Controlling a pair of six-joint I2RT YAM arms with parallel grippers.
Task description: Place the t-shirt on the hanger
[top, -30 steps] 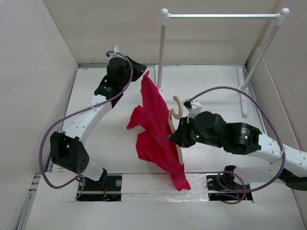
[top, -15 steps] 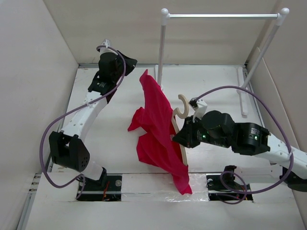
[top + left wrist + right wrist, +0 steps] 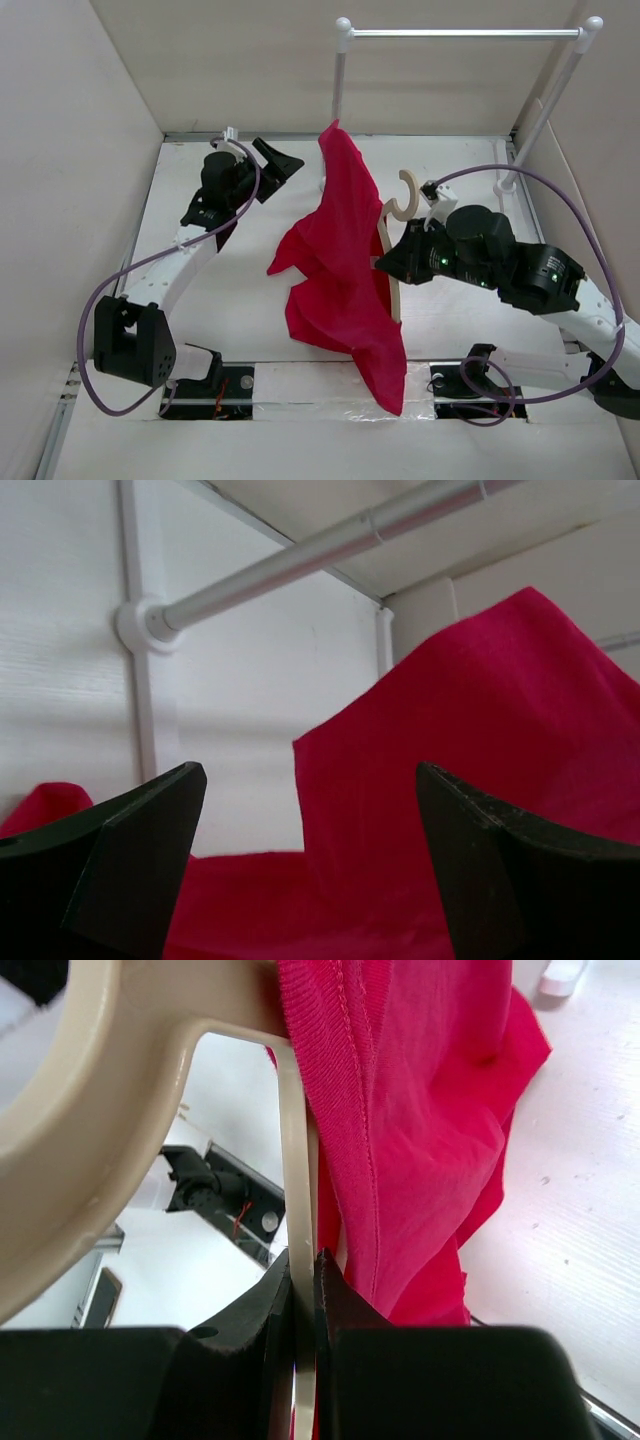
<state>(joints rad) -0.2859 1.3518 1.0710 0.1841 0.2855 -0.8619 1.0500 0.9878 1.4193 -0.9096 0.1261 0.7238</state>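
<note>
Top external view, working up from the bottom of the frame: one low corner of the t-shirt [image 3: 340, 265] hangs over the near edge of the table [image 3: 240, 300], between the two arm bases. Just above, my right tool [image 3: 385, 265] is clenched on a slim bar of the hanger [image 3: 391, 245]. The right wrist view confirms it, with the fingers [image 3: 265, 1310] pinching that bar flat and red cloth draped just to its right. I read this grip as holding the frame raised, hook uppermost, so the cloth hangs free beside it. Whether the hanger's arms are actually inside the shirt, I can't tell. Further back, upper left of centre, my left tool [image 3: 278, 160] is released, jaws wide with nothing between them, apart from the shirt's top peak. Behind stands the white rack [image 3: 460, 33]. There's open room left of the shirt. One rack post sits close behind the peak, so it's tight there.
</note>
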